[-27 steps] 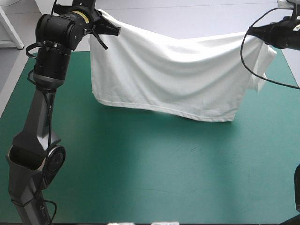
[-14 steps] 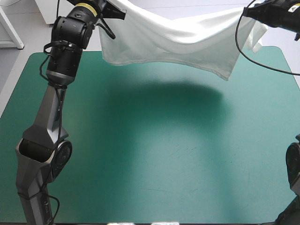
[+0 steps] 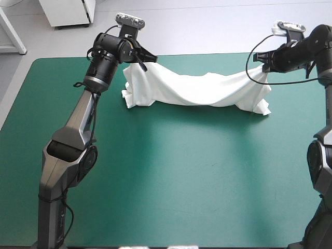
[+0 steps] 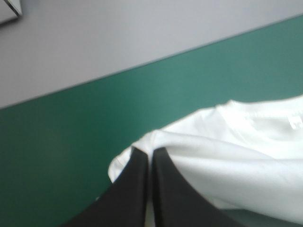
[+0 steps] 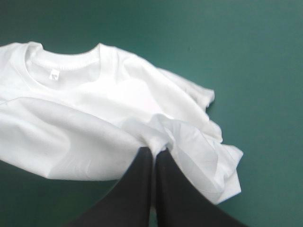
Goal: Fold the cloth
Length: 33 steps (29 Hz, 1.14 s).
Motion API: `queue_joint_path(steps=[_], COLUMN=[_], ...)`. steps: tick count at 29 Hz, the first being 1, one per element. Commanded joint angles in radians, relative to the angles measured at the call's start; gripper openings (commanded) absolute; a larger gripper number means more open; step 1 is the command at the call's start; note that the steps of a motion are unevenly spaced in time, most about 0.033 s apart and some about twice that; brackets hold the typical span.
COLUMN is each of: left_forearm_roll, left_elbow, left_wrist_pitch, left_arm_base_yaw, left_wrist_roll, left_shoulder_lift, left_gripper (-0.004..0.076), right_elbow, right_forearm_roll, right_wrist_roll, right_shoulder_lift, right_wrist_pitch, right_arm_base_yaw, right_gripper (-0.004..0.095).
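The white T-shirt (image 3: pixel 194 89) hangs in a low sagging band between my two grippers near the table's far edge, its lower folds resting on the teal-green cover. My left gripper (image 3: pixel 141 60) is shut on the T-shirt at its left end. My right gripper (image 3: pixel 264 63) is shut on the T-shirt at its right end. In the left wrist view the gripper (image 4: pixel 151 152) pinches a fold of the T-shirt (image 4: pixel 236 161). In the right wrist view the gripper (image 5: pixel 154 152) pinches bunched cloth, and the T-shirt's collar (image 5: pixel 64 64) with its label lies ahead on the cover.
The teal-green cover (image 3: pixel 176 176) stretches bare from the T-shirt to the near edge. The table's far edge (image 3: pixel 207 54) runs just behind the cloth. A white cabinet (image 3: pixel 65 11) stands on the floor beyond the far left corner.
Both grippers have come down from high above the far edge. The T-shirt, earlier hanging stretched in the air, now sags onto the cover in a crumpled band.
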Motion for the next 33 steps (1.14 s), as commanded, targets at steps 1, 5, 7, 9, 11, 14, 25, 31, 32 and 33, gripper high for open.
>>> queue_joint_path(steps=[1,5,7,9,11,14,25,31,32,33], left_forearm_roll=[-0.061,-0.086,-0.088,-0.088,-0.088,-0.079,-0.189,-0.225,-0.245,-0.244], left_elbow=[-0.005,0.065,0.103,0.152,0.209,0.336,1.12,1.36,1.424,1.445], left_wrist_pitch=[0.069,0.154,0.184,0.186,0.186,0.182,-0.072,-0.052,-0.072,-0.075], left_arm_base_yaw=[0.0,-0.004,-0.004,-0.004,-0.007,-0.012,-0.012,-0.012,-0.012,-0.012], left_wrist_roll=[-0.014,-0.016,-0.031,-0.032,-0.037,-0.037,-0.052,-0.016,-0.016,-0.016], left_shoulder_lift=[-0.051,-0.056,-0.073,-0.104,-0.141,-0.21,-0.624,-0.718,-0.751,-0.763], left_gripper=[-0.0009,-0.0009,-0.0009,-0.0009,-0.0009,-0.0009,-0.0009,-0.0009,-0.0009,-0.0009], right_elbow=[0.112,0.289,0.36,0.437,0.516,0.629,0.968,1.086,1.138,1.165], right_forearm_roll=[0.027,0.062,0.079,0.081,0.081,0.081,0.031,-0.038,-0.048,-0.05], right_wrist_roll=[-0.001,-0.015,-0.023,-0.029,-0.036,-0.047,-0.066,-0.035,-0.035,-0.033], right_shoulder_lift=[-0.093,-0.152,-0.186,-0.224,-0.262,-0.328,-0.559,-0.633,-0.654,-0.665], right_wrist_pitch=[-0.004,-0.025,-0.029,-0.037,-0.047,-0.07,-0.102,-0.095,-0.09,-0.09], right_arm_base_yaw=[-0.001,-0.001,-0.001,-0.001,-0.001,-0.001,-0.001,-0.001,-0.001,-0.001], right_gripper=[-0.0017,-0.0017,-0.0017,-0.0017,-0.0017,-0.0017,-0.0017,-0.0017,-0.0017,-0.0017])
